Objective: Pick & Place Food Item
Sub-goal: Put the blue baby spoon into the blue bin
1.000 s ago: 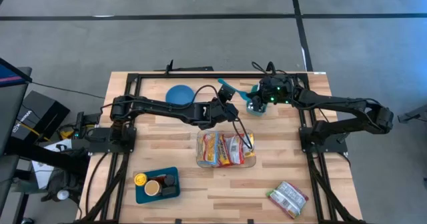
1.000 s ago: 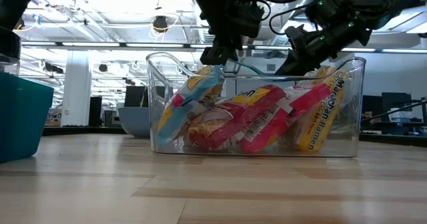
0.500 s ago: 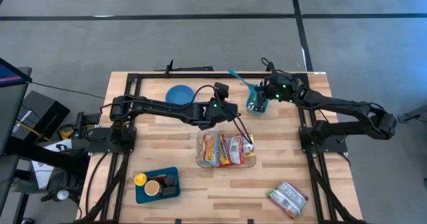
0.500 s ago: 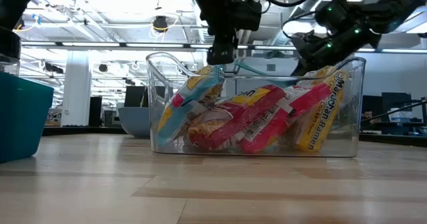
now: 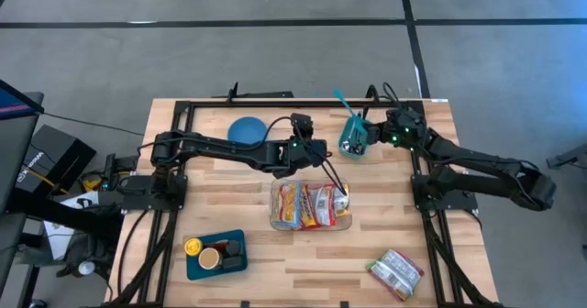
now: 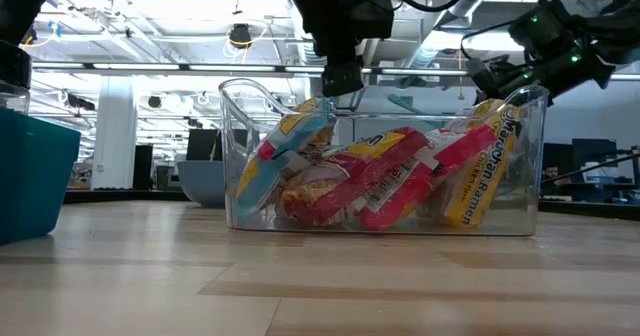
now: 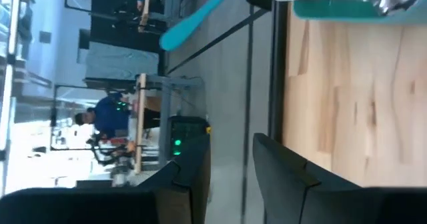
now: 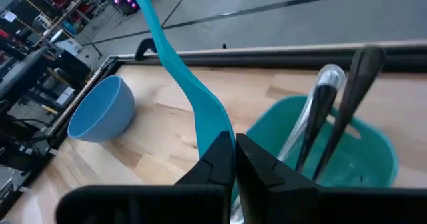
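- Near edge: tray [image 5: 216, 258] with small jars; a loose packet [image 5: 395, 271] lies toward the right corner.
- Centre: clear bin [image 5: 311, 205] packed with ramen packs [image 6: 385, 181], long axes across the bin.
- Left gripper [image 5: 309, 149] hangs just behind the bin, nearer arm; jaws slightly apart, empty.
- Far: right gripper [image 5: 382, 134] closed beside utensil cup [image 5: 354, 139]; bowl [image 5: 245, 129] empty.

You see two matte-black jointed arms on black frame mounts; loose black cables loop off both. Green indicator lights glow near each wrist. Fingers [image 8: 223, 159] dark, flat, wedge-shaped.
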You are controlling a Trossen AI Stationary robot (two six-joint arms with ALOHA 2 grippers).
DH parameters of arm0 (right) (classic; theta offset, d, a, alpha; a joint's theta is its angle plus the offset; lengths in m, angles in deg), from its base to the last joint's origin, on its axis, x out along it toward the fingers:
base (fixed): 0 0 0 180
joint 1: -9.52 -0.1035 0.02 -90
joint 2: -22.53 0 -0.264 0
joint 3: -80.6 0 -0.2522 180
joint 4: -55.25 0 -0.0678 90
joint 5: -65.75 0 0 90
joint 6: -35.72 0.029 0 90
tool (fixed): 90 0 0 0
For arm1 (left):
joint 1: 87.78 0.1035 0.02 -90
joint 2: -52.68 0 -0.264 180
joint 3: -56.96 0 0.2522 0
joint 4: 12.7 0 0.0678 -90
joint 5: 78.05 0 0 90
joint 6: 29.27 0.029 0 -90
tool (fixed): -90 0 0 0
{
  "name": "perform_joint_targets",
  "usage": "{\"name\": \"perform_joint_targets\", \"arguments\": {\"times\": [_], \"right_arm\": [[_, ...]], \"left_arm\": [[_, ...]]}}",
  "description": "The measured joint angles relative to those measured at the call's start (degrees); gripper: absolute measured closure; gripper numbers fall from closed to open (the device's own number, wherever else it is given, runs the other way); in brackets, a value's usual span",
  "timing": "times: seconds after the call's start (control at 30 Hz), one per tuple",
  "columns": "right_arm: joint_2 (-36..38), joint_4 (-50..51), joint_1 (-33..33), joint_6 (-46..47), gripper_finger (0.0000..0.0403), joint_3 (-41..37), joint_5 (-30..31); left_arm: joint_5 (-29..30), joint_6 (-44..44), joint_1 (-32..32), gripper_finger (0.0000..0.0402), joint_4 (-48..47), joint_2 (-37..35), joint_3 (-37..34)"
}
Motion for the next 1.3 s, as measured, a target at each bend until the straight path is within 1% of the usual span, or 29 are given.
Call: {"name": "perform_joint_targets", "arguments": {"times": [0.07,0.17,0.23,0.33,0.57,0.67,0.8,0.87,1.07,1.2,1.3], "right_arm": [[0.7,0.2,0.0,1.0,0.0400,-0.8,0.0],[1.3,-1.2,-0.2,1.4,0.0401,-2.0,0.0],[1.2,-3.2,-0.2,1.5,0.0401,-3.1,0.0],[1.2,-6.7,-0.2,1.6,0.0401,-4.5,0.2],[1.2,-11.4,-0.2,2.2,0.0401,-7.5,0.2],[1.2,-11.4,-0.2,2.6,0.0401,-7.9,0.4],[1.2,-10.4,-0.2,6.1,0.0401,-7.9,0.4],[1.2,-9.6,-0.2,8.0,0.0401,-7.9,0.4],[1.1,-6.3,-0.2,12.6,0.0401,-7.9,0.7],[1.1,-2.8,-1.2,15.6,0.0401,-7.9,4.5],[1.1,-1.1,-2.5,18.4,0.0400,-7.9,6.3]], "left_arm": [[-0.9,-1.8,0.0,0.0296,0.0,0.0,0.0],[-1.8,-7.1,0.0,0.0297,0.0,0.0,0.0],[-4.3,-10.7,0.4,0.0298,0.0,0.0,0.0],[-9.0,-14.6,1.3,0.0298,0.0,0.0,0.0],[-20.6,-23.8,4.3,0.0298,-0.2,0.0,0.0],[-26.3,-27.4,5.8,0.0298,-0.2,0.0,0.0],[-34.6,-32.7,7.6,0.0298,-0.3,0.0,0.0],[-37.4,-34.1,8.2,0.0298,-0.2,0.0,0.0],[-39.8,-34.5,8.5,0.0298,-0.3,0.0,0.0],[-39.8,-34.5,8.1,0.0298,-0.3,0.0,0.0],[-39.8,-34.5,7.9,0.0298,-0.3,0.0,0.0]]}}
